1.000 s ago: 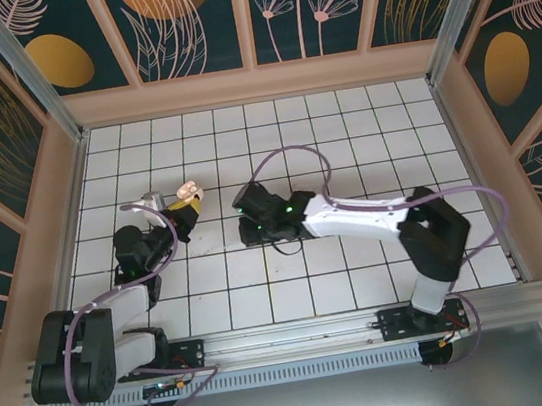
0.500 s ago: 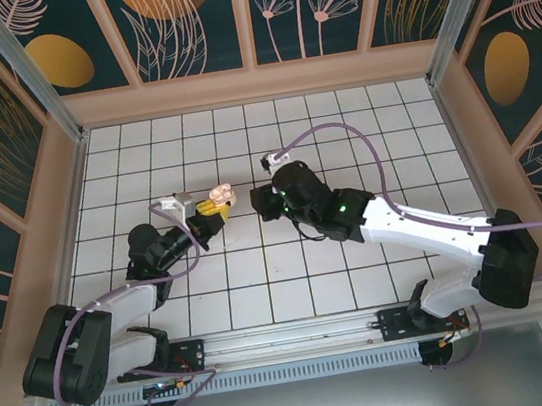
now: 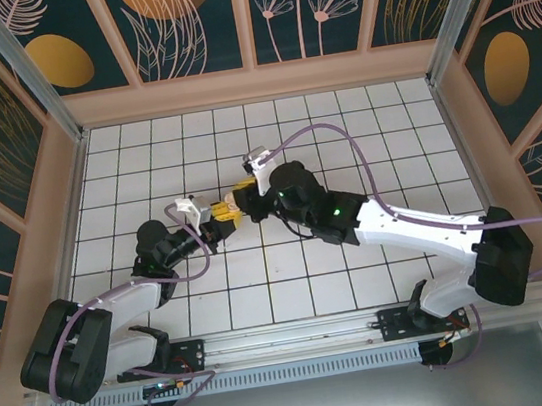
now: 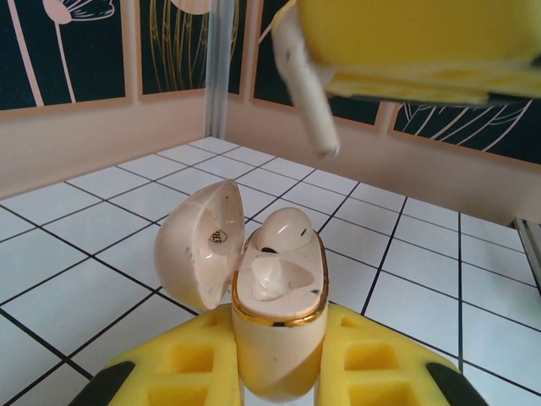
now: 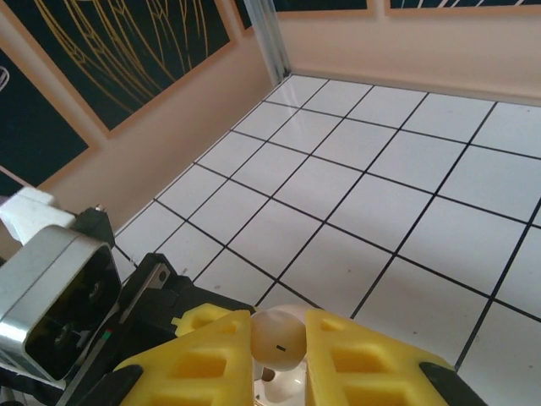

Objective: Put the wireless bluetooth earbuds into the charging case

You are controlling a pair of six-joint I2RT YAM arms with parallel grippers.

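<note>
Second bud hanging right over the open case

Left gripper [image 3: 218,216] is clamped on the glossy cream case [image 4: 279,338], egg-shaped with a gold rim. Its lid [image 4: 196,247] is flipped open to the left, and one bud [image 4: 284,232] is already seated at the far side. Right gripper [image 3: 247,196] pinches the other earbud [image 4: 306,93] in its yellow pads [image 4: 414,42], just above the case, stem pointing down at a slight tilt toward the empty socket [image 4: 275,279]. Looks like the right arm's job to lower it.
</note>
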